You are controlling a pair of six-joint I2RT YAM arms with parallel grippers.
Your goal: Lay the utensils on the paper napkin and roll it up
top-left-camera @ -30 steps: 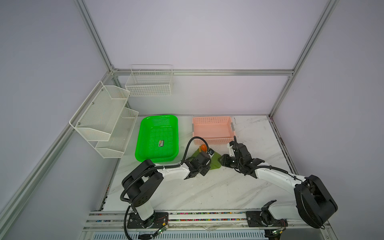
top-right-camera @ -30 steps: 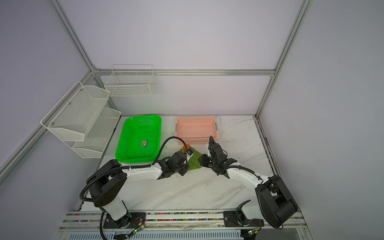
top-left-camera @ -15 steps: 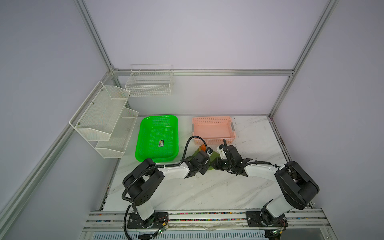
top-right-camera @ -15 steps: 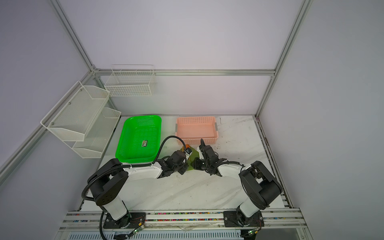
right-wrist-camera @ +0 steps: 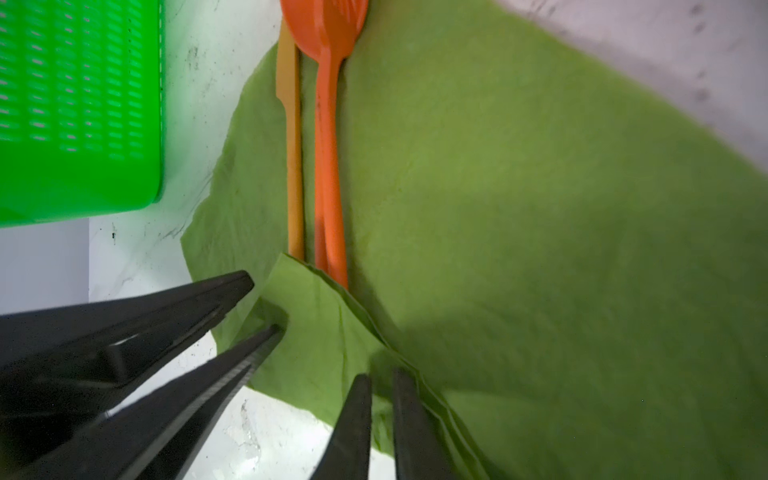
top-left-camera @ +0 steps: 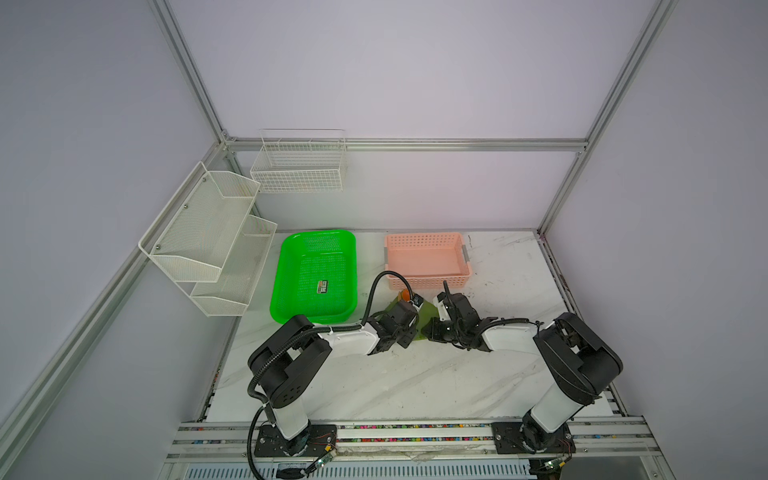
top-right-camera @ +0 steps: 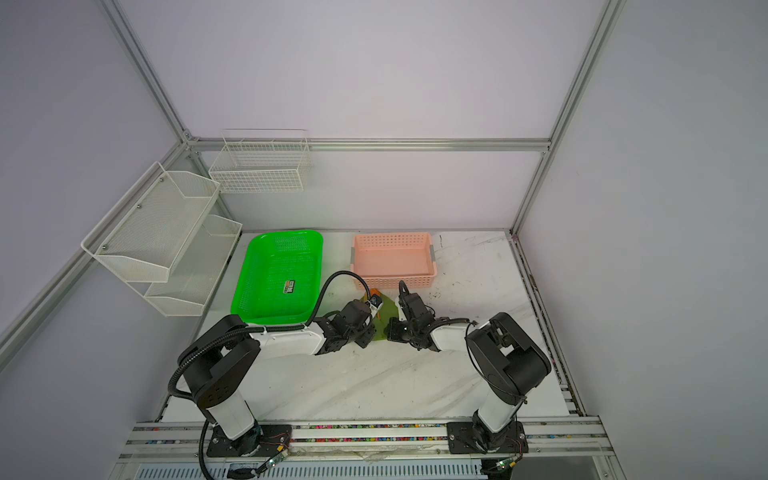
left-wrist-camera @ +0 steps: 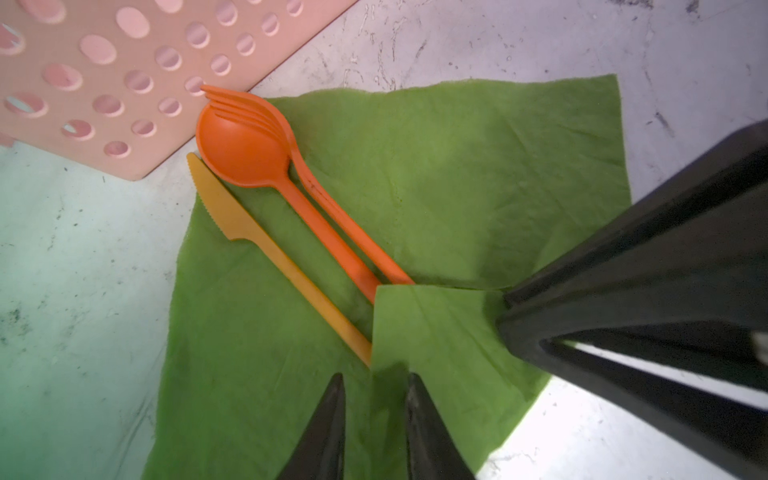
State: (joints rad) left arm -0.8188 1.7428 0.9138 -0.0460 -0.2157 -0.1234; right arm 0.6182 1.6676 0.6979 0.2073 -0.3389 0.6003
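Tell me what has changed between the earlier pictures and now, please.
The right gripper moved left in both top views, its arm folding up, to the folded near corner of the paper napkin, close beside the left gripper. Whether it grips the paper cannot be told. The left gripper, the spoon, fork and knife on the napkin, the pink basket and the green tray stayed in place.

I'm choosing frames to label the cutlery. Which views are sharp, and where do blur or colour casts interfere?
Left wrist view: spoon, knife and napkin are sharp, but the table beside them carries a green cast. Right wrist view: the napkin's far edge is smeared. In both top views: even light, but the napkin is mostly hidden.
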